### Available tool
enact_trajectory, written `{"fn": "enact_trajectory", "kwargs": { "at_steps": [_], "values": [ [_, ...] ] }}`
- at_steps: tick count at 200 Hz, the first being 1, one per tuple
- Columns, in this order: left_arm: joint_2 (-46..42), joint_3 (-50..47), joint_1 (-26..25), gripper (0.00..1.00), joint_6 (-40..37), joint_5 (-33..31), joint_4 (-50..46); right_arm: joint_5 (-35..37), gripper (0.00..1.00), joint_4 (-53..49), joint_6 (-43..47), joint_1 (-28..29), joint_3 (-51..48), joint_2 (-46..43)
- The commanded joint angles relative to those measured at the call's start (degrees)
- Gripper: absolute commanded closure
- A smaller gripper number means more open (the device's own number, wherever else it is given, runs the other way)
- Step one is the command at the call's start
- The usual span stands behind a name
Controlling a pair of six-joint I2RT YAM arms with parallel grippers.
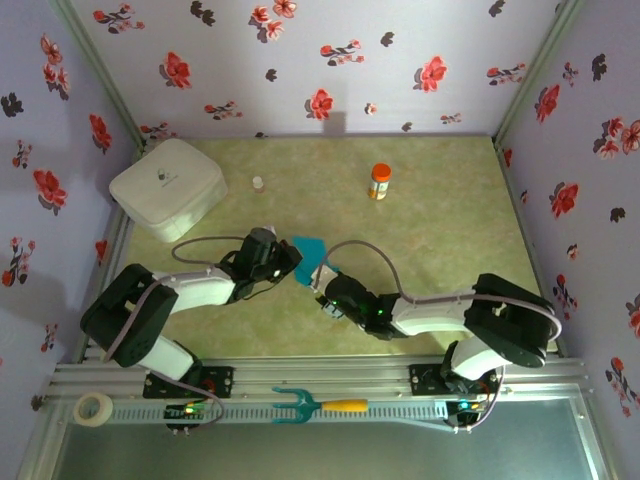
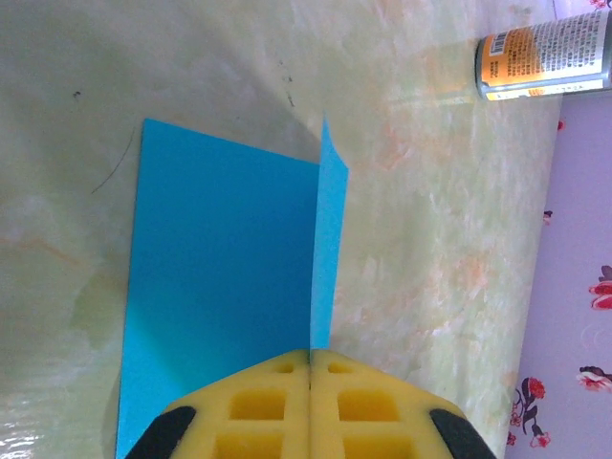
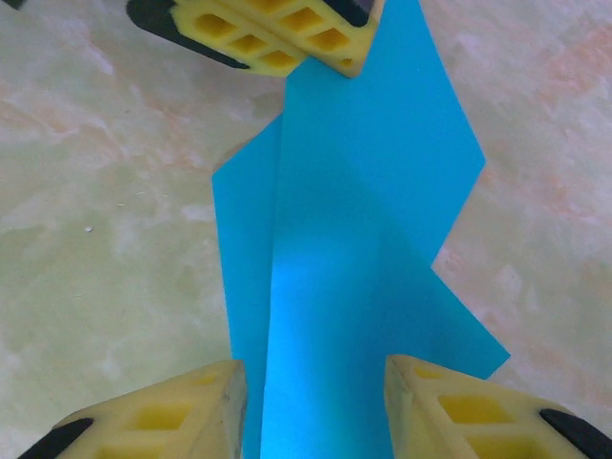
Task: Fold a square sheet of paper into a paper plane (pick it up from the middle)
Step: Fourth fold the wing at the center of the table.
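Left gripper (image 2: 311,368) is pinched shut on the near edge of the square sheet of paper (image 2: 220,268); right gripper (image 3: 316,382) straddles it half open, and should probably close squarely along the crease, slowly

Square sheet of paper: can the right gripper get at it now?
Likely yes. The paper lies between the right gripper's open fingers; the left gripper, shut on its far edge, is out of the way.

Probably a lab test booth: floral-papered walls (image 1: 330,60), aluminium rail frame (image 1: 330,382).
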State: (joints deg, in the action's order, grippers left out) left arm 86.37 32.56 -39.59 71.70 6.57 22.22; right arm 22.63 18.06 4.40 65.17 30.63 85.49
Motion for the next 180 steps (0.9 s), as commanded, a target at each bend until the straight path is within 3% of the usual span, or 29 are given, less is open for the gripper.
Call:
{"fn": "enact_trajectory", "kwargs": {
  "at_steps": [1,30,76,91,113,133,155,180],
  "values": [
    [-0.8,-0.5,-0.5,1.00,0.7,-1.0,-0.2,4.8,0.59,0.8,0.9,0.7,2.1,2.2],
    [-0.9,-0.3,-0.5,1.00,0.5,-1.0,-0.3,2.4,0.62,0.5,-0.1,0.9,2.8,3.8],
    [-1.1,-0.6,-0.5,1.00,0.6,-0.8,-0.2,4.2,0.61,1.3,-2.3,1.3,3.5,6.8],
    [-1.2,-0.8,-0.5,1.00,0.9,-0.9,-0.2,4.4,0.70,3.0,-2.9,1.3,2.9,7.1],
    [-0.9,-0.4,-0.5,0.99,0.6,-0.9,-0.5,5.1,0.72,3.5,-3.3,1.3,2.8,6.9],
    [-0.9,0.3,-0.5,0.95,0.0,-0.9,-1.6,5.0,0.78,4.0,-3.6,1.3,2.0,6.5],
    [-0.9,0.2,-0.3,0.78,0.0,-1.1,-2.2,4.8,0.81,4.8,-4.7,1.2,1.0,6.6],
    [-1.2,0.1,0.4,0.71,-0.4,-1.1,-2.9,3.6,0.85,4.8,-5.6,1.1,0.9,6.9]
  ]
}}
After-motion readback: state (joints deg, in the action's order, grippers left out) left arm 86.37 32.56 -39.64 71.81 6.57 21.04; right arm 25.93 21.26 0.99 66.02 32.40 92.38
